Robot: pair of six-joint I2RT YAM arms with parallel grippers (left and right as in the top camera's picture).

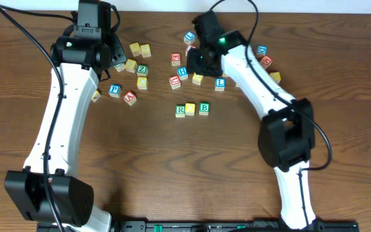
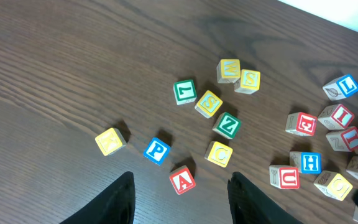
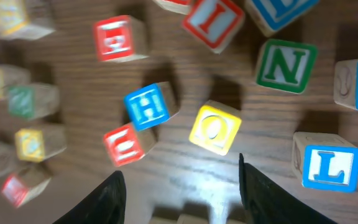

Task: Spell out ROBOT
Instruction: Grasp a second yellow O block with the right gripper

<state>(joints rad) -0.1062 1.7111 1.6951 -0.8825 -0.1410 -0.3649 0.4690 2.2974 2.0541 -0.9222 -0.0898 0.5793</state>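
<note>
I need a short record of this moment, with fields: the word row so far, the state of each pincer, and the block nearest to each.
word row: green R block, yellow block (letter unreadable), green B block, side by side
left pincer: open, empty
nearest to left: red A block, between its fingers' line
right pincer: open, empty
nearest to right: yellow O block, just ahead

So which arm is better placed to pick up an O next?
The right, probably. The right hand, open, hovers just short of the yellow O block; the left hand is over the red A block instead.
</note>
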